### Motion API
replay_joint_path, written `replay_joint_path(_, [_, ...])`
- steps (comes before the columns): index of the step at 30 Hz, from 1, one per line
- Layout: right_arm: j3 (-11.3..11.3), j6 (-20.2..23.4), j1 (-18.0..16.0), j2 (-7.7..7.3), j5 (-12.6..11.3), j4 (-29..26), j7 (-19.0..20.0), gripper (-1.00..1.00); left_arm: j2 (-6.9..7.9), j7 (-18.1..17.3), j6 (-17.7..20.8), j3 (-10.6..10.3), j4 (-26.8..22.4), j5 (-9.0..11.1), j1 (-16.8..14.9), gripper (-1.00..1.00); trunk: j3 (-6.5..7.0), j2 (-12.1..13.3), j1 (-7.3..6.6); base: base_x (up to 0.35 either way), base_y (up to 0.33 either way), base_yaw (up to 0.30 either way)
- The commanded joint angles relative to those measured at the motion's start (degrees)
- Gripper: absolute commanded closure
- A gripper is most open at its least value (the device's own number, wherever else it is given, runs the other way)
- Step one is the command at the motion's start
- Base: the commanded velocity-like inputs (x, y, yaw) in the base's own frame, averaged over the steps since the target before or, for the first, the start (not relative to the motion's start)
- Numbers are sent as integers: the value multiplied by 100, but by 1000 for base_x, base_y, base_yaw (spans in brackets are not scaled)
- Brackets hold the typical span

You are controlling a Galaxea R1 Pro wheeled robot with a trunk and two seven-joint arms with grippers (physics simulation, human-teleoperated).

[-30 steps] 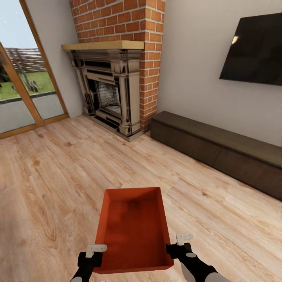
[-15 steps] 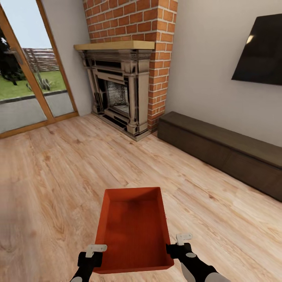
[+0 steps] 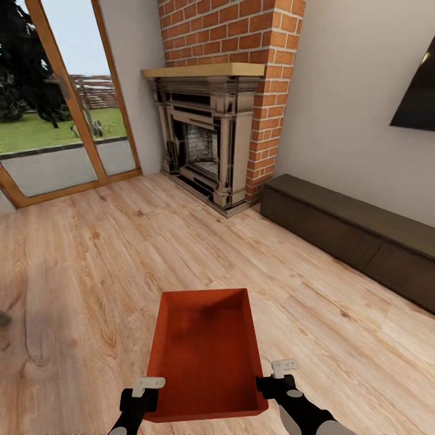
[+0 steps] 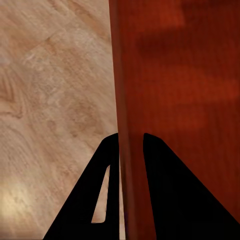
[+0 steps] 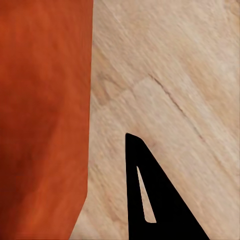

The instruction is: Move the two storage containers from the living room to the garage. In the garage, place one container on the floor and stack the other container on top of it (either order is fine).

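Fireplace (image 3: 208,145) shifted right, cabinet (image 3: 356,232) beside.

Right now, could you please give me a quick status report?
Left gripper shut on orange-red plastic tub; right gripper at its other wall, closure unclear. Tub carried over light wood-plank floor. Nothing blocking ahead.

One orange-red storage container (image 3: 205,356) (topless), two grippers, left (image 3: 144,396) and right (image 3: 273,379), one brick fireplace (image 3: 208,130), one low dark cabinet (image 3: 350,232), one wall TV (image 3: 418,96)
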Motion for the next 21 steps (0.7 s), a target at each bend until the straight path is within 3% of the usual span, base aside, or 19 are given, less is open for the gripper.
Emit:
replay_joint_path(1, [-18,-16,-4,-26,25,9,-70,100,1,85,-25,98,-4,-28,-5,100,-4,-2,-2,-136,-78,20])
replay_joint_path(21, [-18,-15,-4,-26,24,9,-70,100,1,85,-25,98,2,-36,-5,100,-4,-2,-2,-297,-164,2])
